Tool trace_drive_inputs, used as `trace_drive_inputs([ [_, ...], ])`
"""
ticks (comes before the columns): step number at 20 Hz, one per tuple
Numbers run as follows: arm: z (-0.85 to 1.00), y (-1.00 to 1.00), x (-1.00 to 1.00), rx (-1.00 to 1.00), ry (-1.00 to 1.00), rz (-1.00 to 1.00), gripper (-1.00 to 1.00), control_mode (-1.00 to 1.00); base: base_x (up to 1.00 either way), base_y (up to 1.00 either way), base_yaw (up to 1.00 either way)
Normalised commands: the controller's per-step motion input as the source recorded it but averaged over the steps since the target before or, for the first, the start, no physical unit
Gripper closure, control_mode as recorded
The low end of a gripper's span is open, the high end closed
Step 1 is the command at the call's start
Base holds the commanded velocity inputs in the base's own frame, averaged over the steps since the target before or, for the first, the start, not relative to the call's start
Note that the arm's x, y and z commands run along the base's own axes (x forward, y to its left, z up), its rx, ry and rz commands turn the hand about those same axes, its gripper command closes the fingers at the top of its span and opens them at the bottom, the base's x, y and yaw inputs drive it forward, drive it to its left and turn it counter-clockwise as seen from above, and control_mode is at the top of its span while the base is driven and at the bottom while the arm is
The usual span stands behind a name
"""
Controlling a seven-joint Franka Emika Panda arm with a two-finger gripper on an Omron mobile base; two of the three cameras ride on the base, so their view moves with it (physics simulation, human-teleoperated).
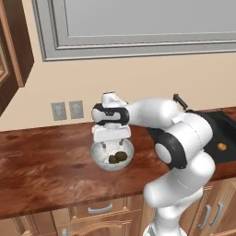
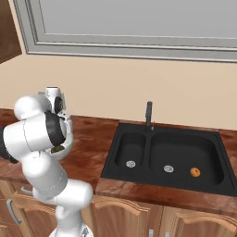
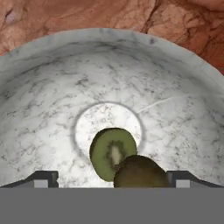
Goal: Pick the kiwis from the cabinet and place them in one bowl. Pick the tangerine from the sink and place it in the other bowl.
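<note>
A whitish-grey marbled bowl (image 1: 107, 166) stands on the wooden counter, and both kiwis (image 1: 120, 156) lie inside it. In the hand view one kiwi (image 3: 111, 150) shows its green cut face on the bowl (image 3: 52, 87) floor, and a brown kiwi (image 3: 140, 173) leans against it. My gripper (image 1: 113, 144) hangs just above the bowl, pointing down, open with nothing between its fingers; its fingertips (image 3: 42, 179) stand wide apart. The tangerine (image 2: 195, 172) lies in the right basin of the black sink (image 2: 139, 139). The cabinet door (image 1: 14, 41) is at the upper left. The other bowl is out of view.
A slim black faucet (image 2: 149, 115) rises behind the sink. Two wall outlets (image 1: 67, 110) sit on the beige wall behind the counter (image 1: 41, 161). A grey-framed window (image 1: 138, 23) spans the wall above. Drawers and doors with grey handles (image 1: 100, 209) run below the counter edge.
</note>
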Motion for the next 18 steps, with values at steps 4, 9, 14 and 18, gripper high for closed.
trace_drive_inputs([
  [4,0.68,-0.01,-0.21,0.00,-0.06,0.00,-1.00,-1.00,0.00,0.00,0.00],
  [9,0.61,-0.18,-0.35,0.00,-0.21,0.00,-1.00,-1.00,0.00,0.00,0.00],
  [14,0.47,-0.41,-0.55,0.00,-0.21,0.00,-1.00,-1.00,0.00,0.00,0.00],
  [18,0.41,-0.55,-0.64,0.03,-0.10,0.00,-1.00,-1.00,0.00,0.00,0.00],
])
